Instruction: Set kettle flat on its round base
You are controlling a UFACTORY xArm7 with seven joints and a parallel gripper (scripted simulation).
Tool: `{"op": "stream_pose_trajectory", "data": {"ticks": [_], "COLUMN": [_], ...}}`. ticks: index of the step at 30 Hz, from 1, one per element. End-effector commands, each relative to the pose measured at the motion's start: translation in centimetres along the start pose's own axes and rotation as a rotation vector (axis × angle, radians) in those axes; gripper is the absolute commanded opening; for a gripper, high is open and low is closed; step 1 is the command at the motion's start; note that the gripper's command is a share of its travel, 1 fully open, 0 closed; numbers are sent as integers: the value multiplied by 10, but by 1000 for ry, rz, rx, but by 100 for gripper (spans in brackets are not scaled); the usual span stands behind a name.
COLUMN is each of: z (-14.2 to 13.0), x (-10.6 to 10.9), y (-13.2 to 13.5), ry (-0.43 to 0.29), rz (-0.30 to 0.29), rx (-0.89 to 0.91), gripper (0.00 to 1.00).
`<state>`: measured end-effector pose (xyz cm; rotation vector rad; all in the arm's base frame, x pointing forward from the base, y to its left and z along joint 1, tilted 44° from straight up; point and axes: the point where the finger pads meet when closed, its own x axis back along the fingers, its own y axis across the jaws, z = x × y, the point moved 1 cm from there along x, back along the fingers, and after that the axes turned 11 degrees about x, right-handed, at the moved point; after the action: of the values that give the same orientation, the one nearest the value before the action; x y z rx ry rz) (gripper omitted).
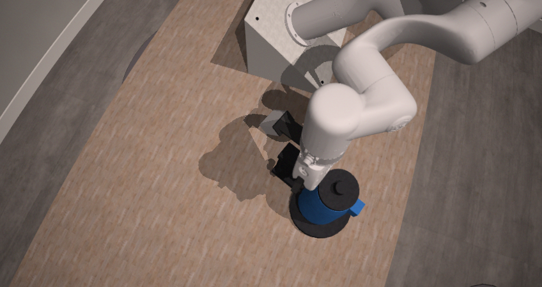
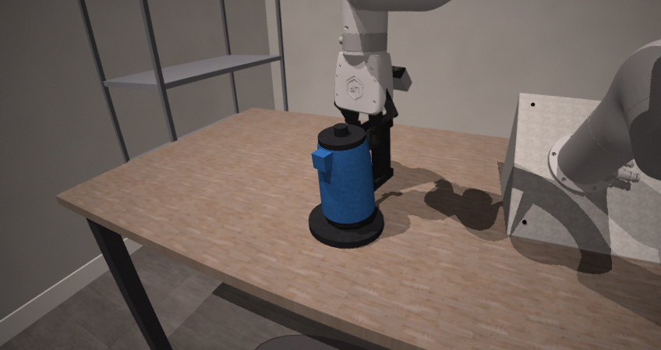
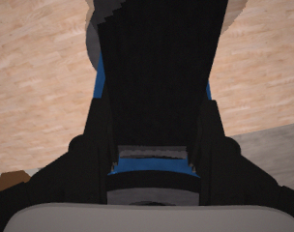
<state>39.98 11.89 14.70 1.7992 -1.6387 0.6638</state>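
The blue kettle (image 1: pixel 315 208) (image 2: pixel 348 184) with its black lid and knob (image 1: pixel 338 189) (image 2: pixel 341 131) stands about upright on the round black base (image 1: pixel 319 231) (image 2: pixel 343 238), near the table's right edge in the top view. Its spout points away from the arm. My gripper (image 1: pixel 298 183) (image 2: pixel 376 126) (image 3: pixel 154 95) comes down from above and is shut on the kettle's black handle (image 1: pixel 285 162) (image 2: pixel 382 156) (image 3: pixel 161 58). In the wrist view the handle bar fills the middle between the fingers, with blue kettle body (image 3: pixel 102 84) showing beside it. The base's stud is hidden under the kettle.
The wooden table (image 1: pixel 152 170) (image 2: pixel 231 184) carries the arm's grey mount box (image 1: pixel 266 18) (image 2: pixel 533 160) at its far end. A metal shelf rack (image 2: pixel 185 70) stands beyond the table's left side.
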Motion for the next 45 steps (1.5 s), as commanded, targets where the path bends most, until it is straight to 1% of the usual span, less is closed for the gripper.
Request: {"op": "stream_pose_trajectory", "data": {"ticks": [1,45], "z": [0,0], "x": [2,-4], "y": [-1,-1], "ry": [0,0], "rz": [5,5], "rx": [0,0], "gripper": [0,0]}}
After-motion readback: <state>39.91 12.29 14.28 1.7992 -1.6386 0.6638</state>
